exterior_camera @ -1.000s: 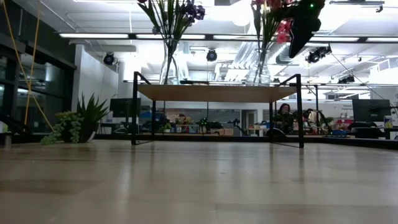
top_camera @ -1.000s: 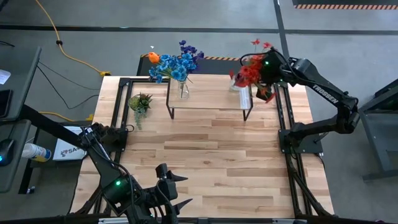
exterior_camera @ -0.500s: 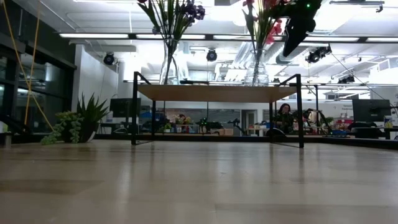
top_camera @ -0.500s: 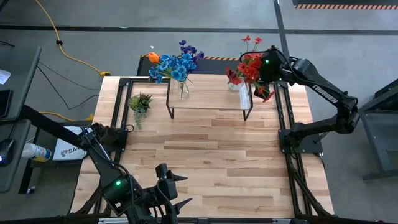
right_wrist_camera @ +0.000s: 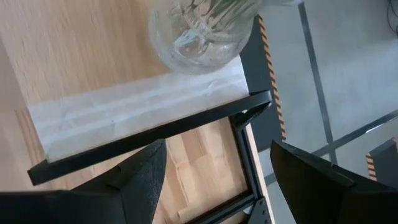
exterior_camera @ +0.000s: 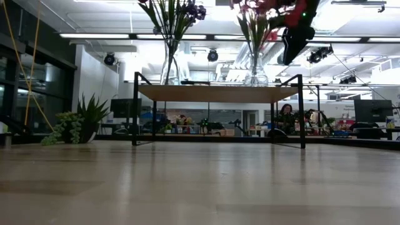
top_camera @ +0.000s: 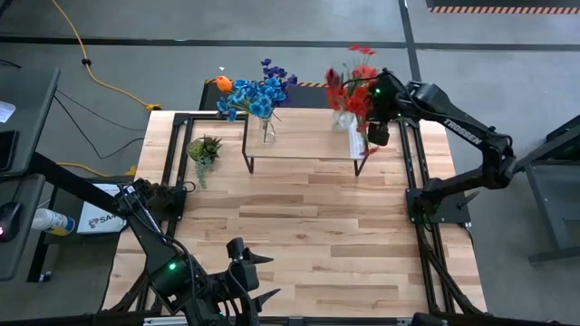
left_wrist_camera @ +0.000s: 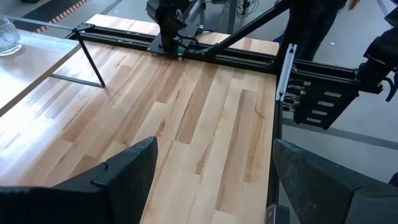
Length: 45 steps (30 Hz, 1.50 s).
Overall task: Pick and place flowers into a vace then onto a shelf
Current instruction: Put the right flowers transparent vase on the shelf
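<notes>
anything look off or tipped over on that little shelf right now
Nothing stands out. Both clear glass vases, one with blue and orange flowers and one with red flowers, stand upright on the low light-wood shelf. The right gripper hangs open beside the red bunch.

grey concrete floor (top_camera: 272,36) w/ yellow cable (top_camera: 100,77); ceiling strip lights (exterior_camera: 100,35), dark windows (exterior_camera: 19,94) at rm's side.

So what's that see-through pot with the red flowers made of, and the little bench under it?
The vase looks like clear glass: shiny, and you see through it. The shelf seems pale wood with visible grain, on thin black legs, probably metal.
</notes>
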{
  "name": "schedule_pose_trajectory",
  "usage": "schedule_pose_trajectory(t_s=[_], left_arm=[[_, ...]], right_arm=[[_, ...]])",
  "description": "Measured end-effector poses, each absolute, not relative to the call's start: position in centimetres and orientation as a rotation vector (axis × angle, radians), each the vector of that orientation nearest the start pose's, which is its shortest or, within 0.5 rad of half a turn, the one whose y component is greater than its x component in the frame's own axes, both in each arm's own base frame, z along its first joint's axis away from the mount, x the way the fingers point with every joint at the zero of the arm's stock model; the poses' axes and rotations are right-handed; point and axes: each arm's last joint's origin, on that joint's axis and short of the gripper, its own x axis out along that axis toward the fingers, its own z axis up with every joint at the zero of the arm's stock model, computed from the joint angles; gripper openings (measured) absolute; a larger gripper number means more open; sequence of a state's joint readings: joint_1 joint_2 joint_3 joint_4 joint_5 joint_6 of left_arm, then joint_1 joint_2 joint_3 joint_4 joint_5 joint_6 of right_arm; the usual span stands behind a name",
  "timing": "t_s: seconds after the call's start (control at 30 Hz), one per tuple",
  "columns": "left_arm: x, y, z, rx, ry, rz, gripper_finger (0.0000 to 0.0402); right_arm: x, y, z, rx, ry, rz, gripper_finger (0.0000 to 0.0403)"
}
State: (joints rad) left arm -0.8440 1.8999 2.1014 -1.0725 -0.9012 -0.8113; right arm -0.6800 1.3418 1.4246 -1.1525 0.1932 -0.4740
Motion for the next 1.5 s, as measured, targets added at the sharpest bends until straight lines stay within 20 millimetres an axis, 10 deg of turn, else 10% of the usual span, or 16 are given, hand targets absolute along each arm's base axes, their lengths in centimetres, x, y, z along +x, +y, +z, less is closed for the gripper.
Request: schedule_pose_trajectory(t_s=[1.5], left_arm=[[27.5, -27.5, 39.5, -0.128, 0.486, 0.265, 0.0353]], right_arm=[[16.6, -15.9, 35.0, 0.092, 1.336, -0.594, 0.0277]])
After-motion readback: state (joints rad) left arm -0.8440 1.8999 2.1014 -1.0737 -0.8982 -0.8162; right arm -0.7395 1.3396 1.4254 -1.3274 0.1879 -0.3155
